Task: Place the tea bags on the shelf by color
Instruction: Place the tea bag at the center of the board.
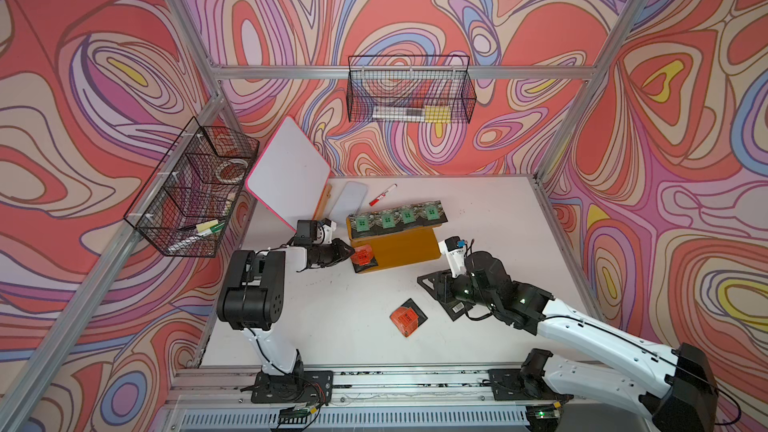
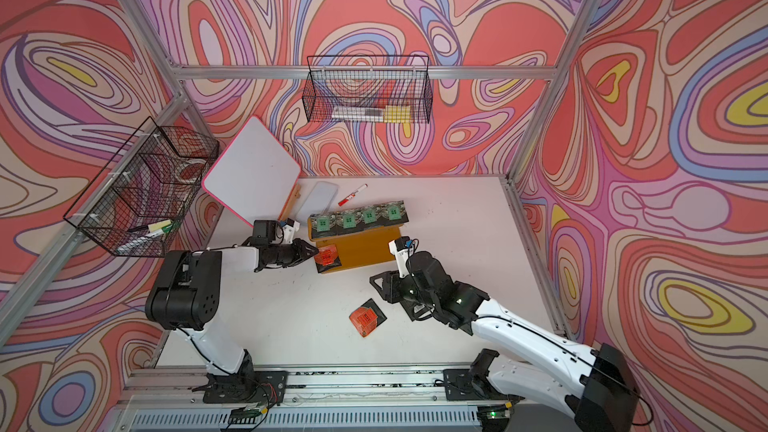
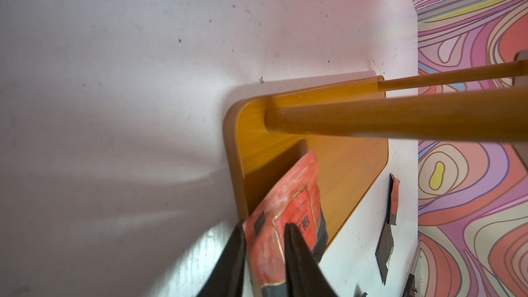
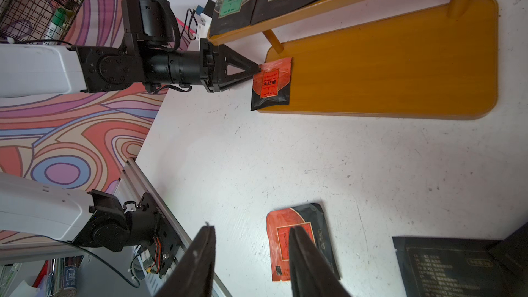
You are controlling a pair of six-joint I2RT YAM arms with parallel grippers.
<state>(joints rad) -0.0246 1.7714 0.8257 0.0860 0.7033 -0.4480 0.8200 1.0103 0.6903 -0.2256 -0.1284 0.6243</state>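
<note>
Several green-labelled tea bags (image 1: 397, 214) lie in a row on the upper board of the mustard-yellow shelf (image 1: 405, 249). An orange-red tea bag (image 1: 363, 258) lies at the left end of the lower board. My left gripper (image 1: 351, 253) is at that bag's corner, and in the left wrist view its jaws (image 3: 264, 227) stand slightly apart around the corner. Another orange-red tea bag (image 1: 408, 317) lies on the table. My right gripper (image 4: 253, 228) hovers open above and beside it, holding nothing. A black face-down sachet (image 4: 445, 264) lies partly under the right arm.
A pink-edged whiteboard (image 1: 286, 172) leans at the back left, with a pale blue pad (image 1: 351, 201) and a red marker (image 1: 383, 195) behind the shelf. Black wire baskets hang on the left frame (image 1: 187, 189) and the back wall (image 1: 409, 91).
</note>
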